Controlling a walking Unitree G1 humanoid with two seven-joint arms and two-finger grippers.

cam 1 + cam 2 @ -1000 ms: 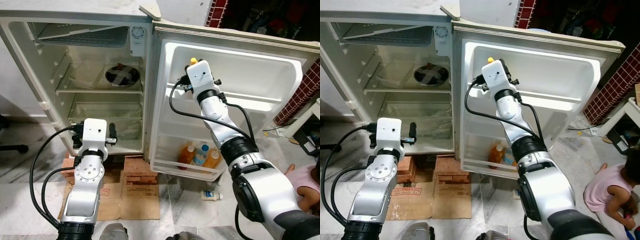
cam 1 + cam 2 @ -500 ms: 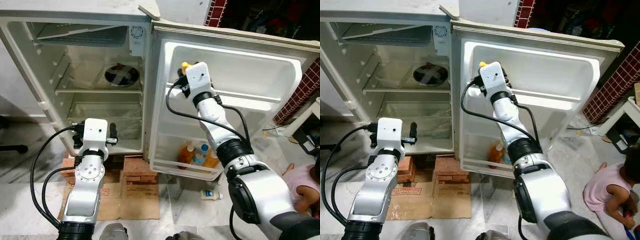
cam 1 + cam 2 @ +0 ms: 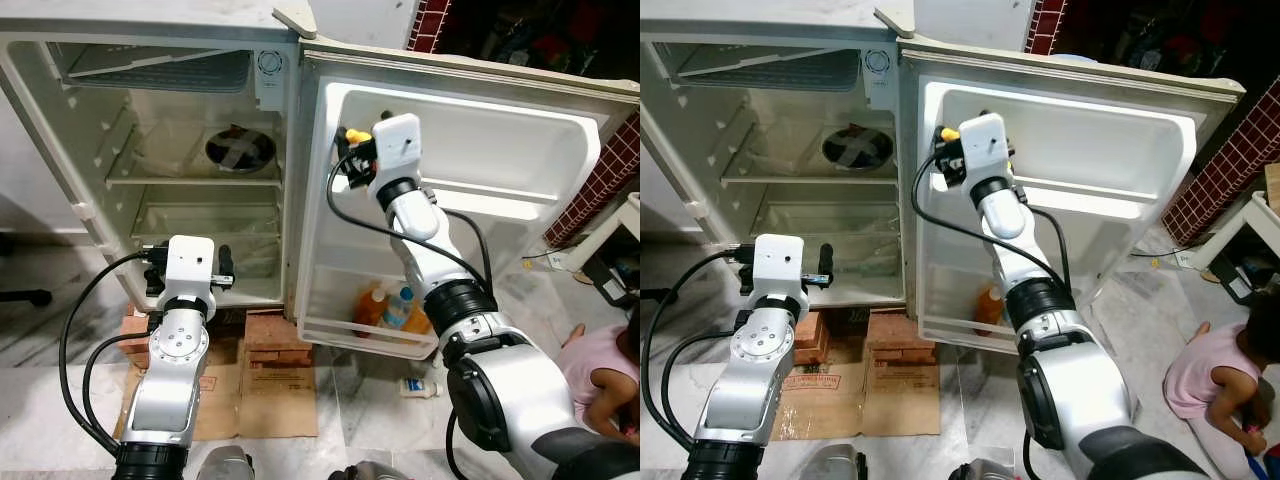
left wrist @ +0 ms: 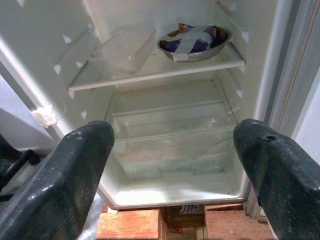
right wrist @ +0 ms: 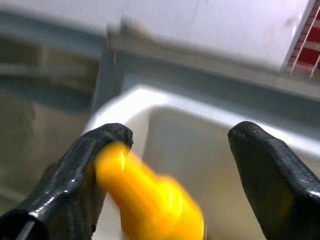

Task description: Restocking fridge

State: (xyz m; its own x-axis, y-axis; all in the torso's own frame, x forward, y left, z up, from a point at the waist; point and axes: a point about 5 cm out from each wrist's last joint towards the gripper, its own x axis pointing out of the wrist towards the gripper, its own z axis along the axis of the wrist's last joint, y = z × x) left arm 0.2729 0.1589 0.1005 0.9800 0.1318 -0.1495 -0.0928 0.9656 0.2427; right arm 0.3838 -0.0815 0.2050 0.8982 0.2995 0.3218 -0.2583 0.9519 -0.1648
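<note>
Left eye view shows an open fridge (image 3: 150, 150) filling the upper part of the frame, its door (image 3: 480, 200) swung wide toward the right. The right gripper (image 3: 352, 150) sits in the upper middle of the frame, raised against the inner face of the door near its hinge side, with a yellow-capped item (image 3: 352, 134) at its tip. In the right wrist view the yellow item (image 5: 150, 200) lies against one black finger (image 5: 85, 165) while the other finger (image 5: 270, 170) stands well apart from it, so the fingers are spread and not closed on it; the picture is blurred, and I cannot tell what kind of container it is. In the lower middle of the left eye view, the bottom door shelf (image 3: 370, 335) holds an orange bottle (image 3: 372, 305) and a blue-capped bottle (image 3: 401, 305) side by side. A small white bottle (image 3: 418, 386) lies on the floor below the door. The left gripper (image 3: 222, 268) sits at lower left, in front of the fridge's lowest compartment, and in the left wrist view its fingers (image 4: 75, 165) are wide apart. A metal bowl (image 3: 240, 150) rests on the middle shelf inside. A person in pink (image 3: 600, 375) is at the lower right edge.
</note>
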